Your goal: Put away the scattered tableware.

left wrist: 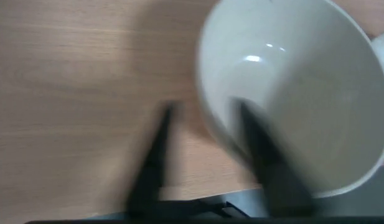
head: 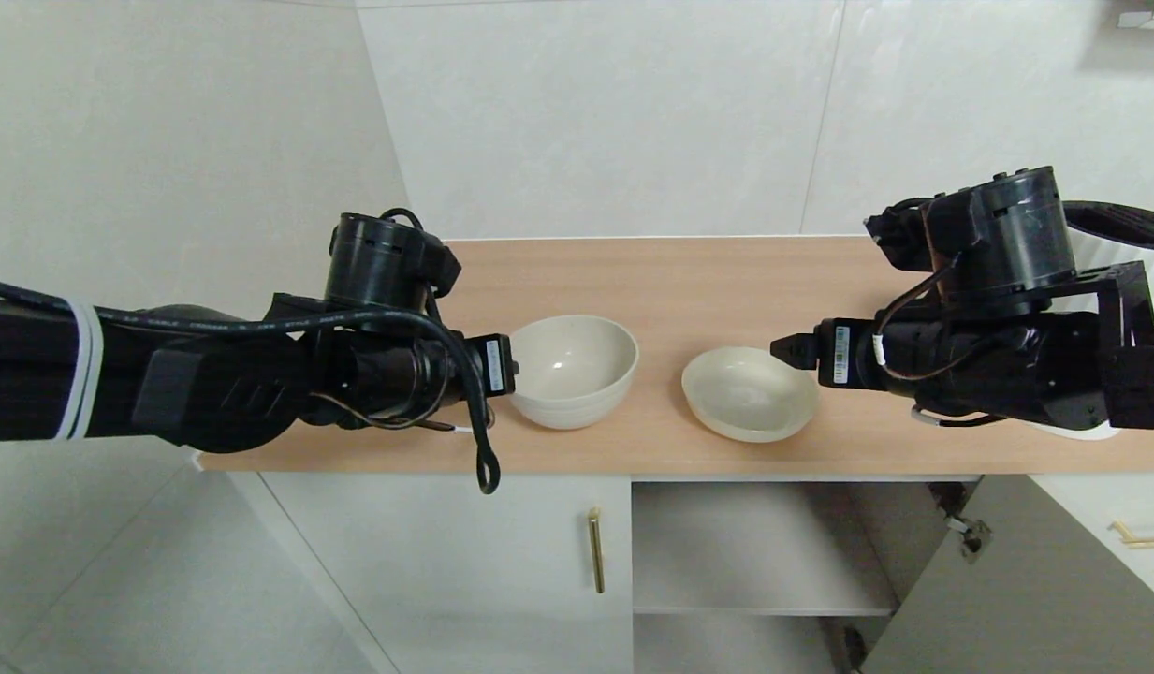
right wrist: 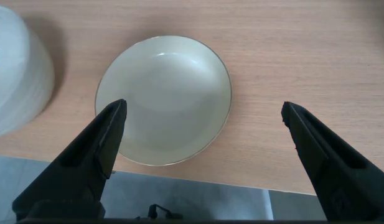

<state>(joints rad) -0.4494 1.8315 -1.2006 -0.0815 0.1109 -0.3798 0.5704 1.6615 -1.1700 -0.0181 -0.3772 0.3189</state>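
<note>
Head view: deep white bowl (head: 573, 371) and shallow dish (head: 750, 394) stand upright towards the front edge of the wooden counter (head: 726, 276), near each other but apart. Left gripper (head: 511, 365) sits at the bowl's left rim; its finger spacing cannot be read here. Right gripper (head: 788, 348) is at the dish's right edge, just above it. Under the counter a cabinet compartment is open, with a shelf (head: 754, 580) inside; the shut door beside it carries a brass handle (head: 595, 550). Left wrist view: jaws parted at a moderate width and straddling the bowl wall, one finger (left wrist: 266, 155) inside the bowl, the other outside over bare counter. Contact with the wall cannot be told; nothing is clamped. Right wrist view: jaws spread wide, holding nothing. The dish lies below them, nearer one finger (right wrist: 104, 140), which overlaps its rim; the other finger is over bare wood. The bowl shows beside the dish, at the left edge of the view.
</note>
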